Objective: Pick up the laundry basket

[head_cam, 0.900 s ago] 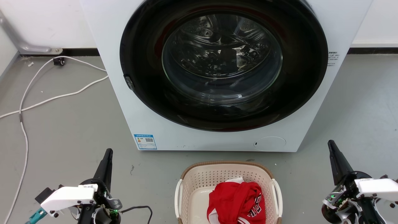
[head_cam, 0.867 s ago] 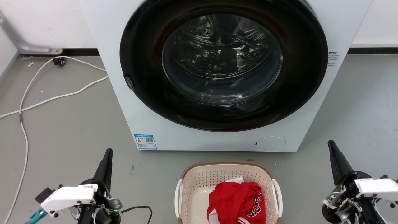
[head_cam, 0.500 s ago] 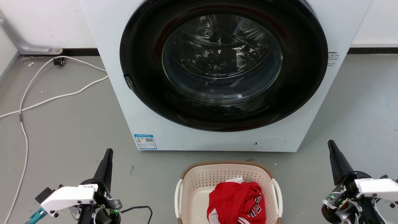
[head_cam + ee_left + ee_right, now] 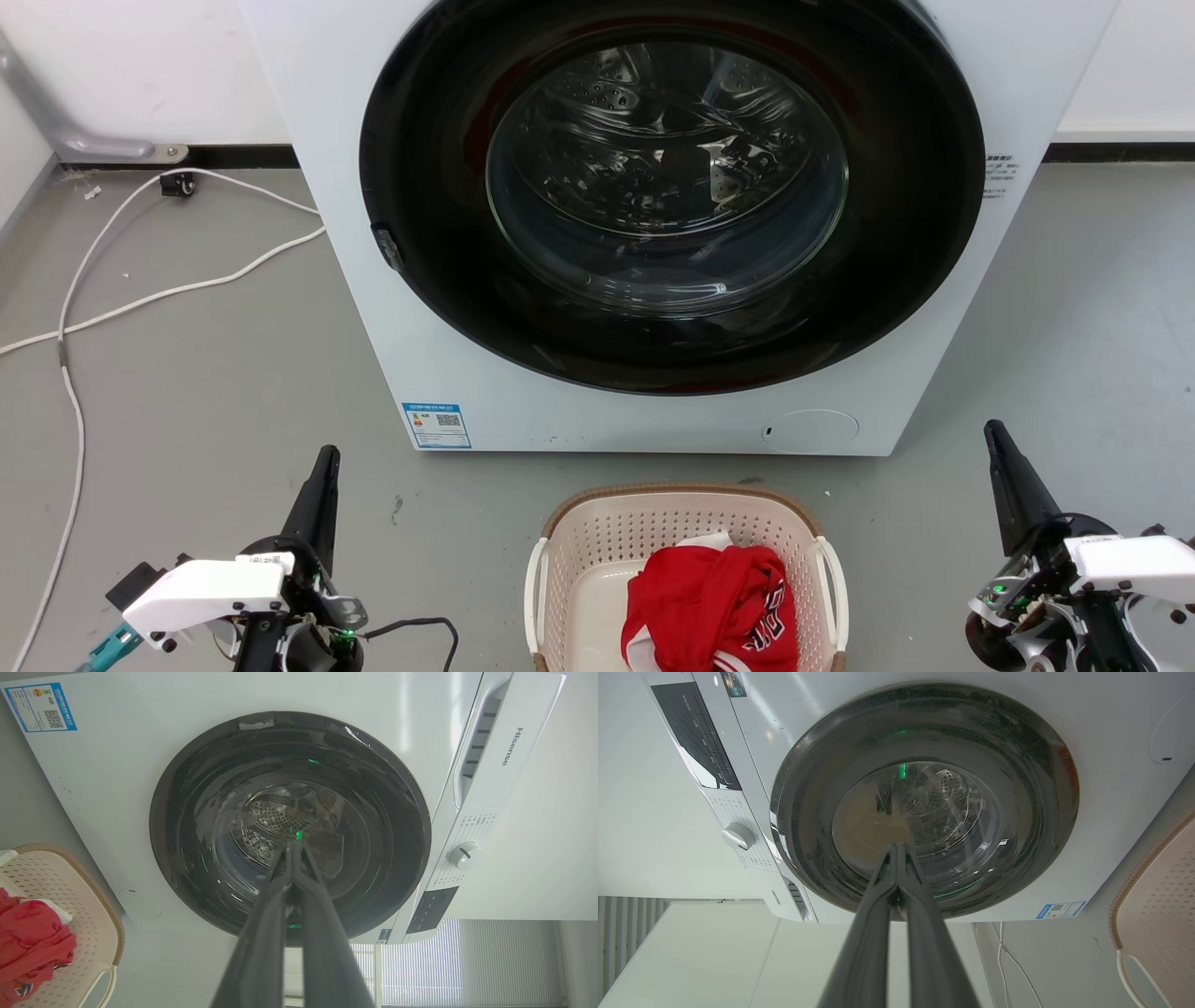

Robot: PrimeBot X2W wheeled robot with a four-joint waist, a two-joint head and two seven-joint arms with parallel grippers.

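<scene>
The laundry basket (image 4: 597,541), cream with perforated walls, a brown rim and white side handles, stands on the floor at the bottom centre, in front of the washing machine. Red and white clothing (image 4: 714,607) lies in it. My left gripper (image 4: 327,459) is shut, well to the basket's left, holding nothing. My right gripper (image 4: 992,431) is shut too, well to the basket's right. The left wrist view has the basket (image 4: 79,905) at its lower left and the shut left gripper (image 4: 294,844). The right wrist view has the basket (image 4: 1162,896) at its right edge and the shut right gripper (image 4: 896,847).
A white washing machine (image 4: 336,187) with a round dark glass door (image 4: 667,187), closed, stands just behind the basket. White cables (image 4: 140,289) trail over the grey floor at the left. Open floor lies on both sides of the basket.
</scene>
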